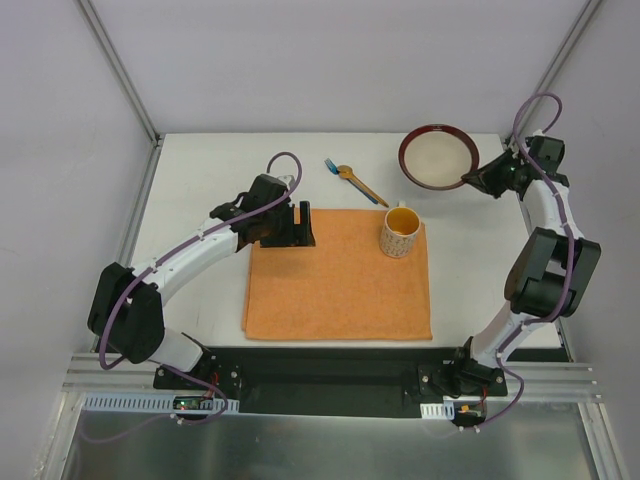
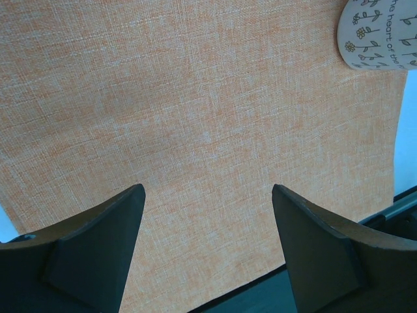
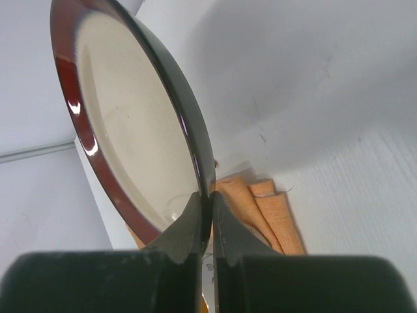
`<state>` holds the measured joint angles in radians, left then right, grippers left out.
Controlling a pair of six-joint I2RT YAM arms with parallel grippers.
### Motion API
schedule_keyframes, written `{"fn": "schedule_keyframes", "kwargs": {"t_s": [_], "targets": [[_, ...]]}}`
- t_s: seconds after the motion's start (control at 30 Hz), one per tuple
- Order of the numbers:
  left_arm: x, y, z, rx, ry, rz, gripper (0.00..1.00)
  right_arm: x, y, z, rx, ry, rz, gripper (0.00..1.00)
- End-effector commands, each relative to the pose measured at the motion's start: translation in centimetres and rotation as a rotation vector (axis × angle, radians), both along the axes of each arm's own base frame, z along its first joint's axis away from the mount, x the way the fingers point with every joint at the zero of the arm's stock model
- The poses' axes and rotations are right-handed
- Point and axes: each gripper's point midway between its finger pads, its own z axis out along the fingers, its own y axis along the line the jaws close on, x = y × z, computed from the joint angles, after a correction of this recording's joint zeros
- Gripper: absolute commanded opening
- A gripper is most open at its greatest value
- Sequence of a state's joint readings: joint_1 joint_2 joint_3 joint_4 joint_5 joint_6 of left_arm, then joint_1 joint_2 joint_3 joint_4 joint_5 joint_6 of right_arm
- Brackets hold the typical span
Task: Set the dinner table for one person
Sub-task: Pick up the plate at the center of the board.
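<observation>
We read only "heart of the" on the frame-cropped mug. Our right gripper pinches the plate by its rim at the far right of the dinner table; our left gripper gapes empty over the placemat.

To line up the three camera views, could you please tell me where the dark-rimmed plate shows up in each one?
Top external: the plate is at upper right, its rim held by the right gripper.
Left wrist: not in it.
Right wrist: the plate fills the upper left, tilted and seen nearly edge-on, its rim pinched in the gripper.
Shared landmark: the orange placemat, which also shows in the left wrist and right wrist views.
</observation>
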<state>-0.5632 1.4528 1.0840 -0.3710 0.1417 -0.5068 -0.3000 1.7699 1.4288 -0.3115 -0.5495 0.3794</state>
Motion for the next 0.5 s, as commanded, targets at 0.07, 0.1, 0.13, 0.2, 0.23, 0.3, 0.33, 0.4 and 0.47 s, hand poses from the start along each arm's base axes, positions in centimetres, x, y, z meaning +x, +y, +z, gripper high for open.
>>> {"fn": "schedule_keyframes", "kwargs": {"t_s": [0.07, 0.1, 0.13, 0.2, 0.23, 0.3, 0.33, 0.4, 0.47], "targets": [[0.0, -0.7, 0.8, -0.028, -0.025, -0.03, 0.79, -0.9, 2.2, 10.0, 0.062, -0.29, 0.092, 0.01], [0.1, -0.7, 0.8, -0.027, -0.026, -0.028, 0.79, -1.1, 2.4, 10.0, 0.069, -0.29, 0.094, 0.01], [0.1, -0.7, 0.7, -0.024, -0.025, -0.03, 0.8, -1.4, 2.5, 9.7, 0.075, -0.283, 0.094, 0.01], [0.3, -0.8, 0.5, -0.022, -0.023, -0.033, 0.8, -2.1, 2.8, 10.5, 0.072, -0.3, 0.097, 0.01], [0.5, -1.0, 0.6, -0.023, -0.023, -0.034, 0.8, -2.5, 3.0, 10.4, 0.08, -0.295, 0.097, 0.01], [0.6, -1.3, 0.4, -0.028, -0.017, -0.04, 0.8, -3.3, 3.5, 11.0, 0.089, -0.306, 0.11, 0.01], [0.8, -1.5, 0.6, -0.033, -0.021, -0.044, 0.79, -3.6, 3.7, 10.9, 0.095, -0.3, 0.115, 0.01], [1.1, -1.7, 0.4, -0.034, -0.02, -0.05, 0.79, -4.5, 4.0, 11.4, 0.09, -0.309, 0.126, 0.01], [1.4, -1.9, 0.5, -0.034, -0.028, -0.054, 0.79, -5.3, 4.3, 11.0, 0.089, -0.288, 0.132, 0.01]]}}
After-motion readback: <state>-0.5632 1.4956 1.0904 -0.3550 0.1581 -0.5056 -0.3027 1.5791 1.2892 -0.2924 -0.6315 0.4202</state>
